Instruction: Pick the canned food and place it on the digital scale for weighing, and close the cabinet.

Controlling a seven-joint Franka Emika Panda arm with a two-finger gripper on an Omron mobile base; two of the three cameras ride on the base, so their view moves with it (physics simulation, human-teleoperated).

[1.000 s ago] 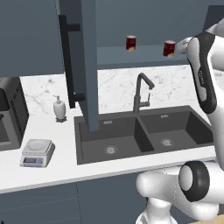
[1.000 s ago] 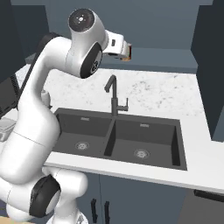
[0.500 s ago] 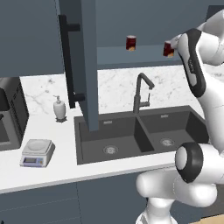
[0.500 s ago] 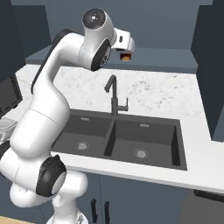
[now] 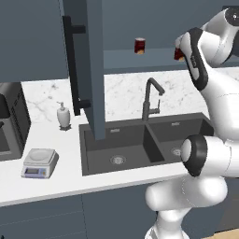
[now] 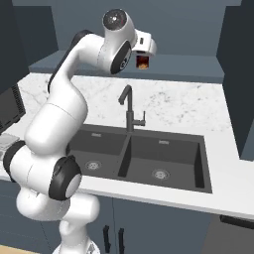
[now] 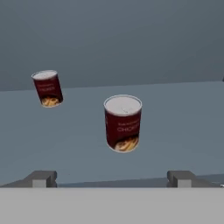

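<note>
Bare shelf (image 7: 183,118) spreads around the canned food (image 7: 123,123), which stands upright ahead, centred between the wide-open, empty jaws; second can (image 7: 47,88) well left.

Even, soft rendered light, faint shadows, no glare, slightly blurry.

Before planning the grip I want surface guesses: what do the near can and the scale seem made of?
Near can: probably metal, pale flat lid, glossy dark-red printed label. Digital scale: likely matte pale-grey plastic with a smooth white platform; it is rendered, so uncertain.
</note>
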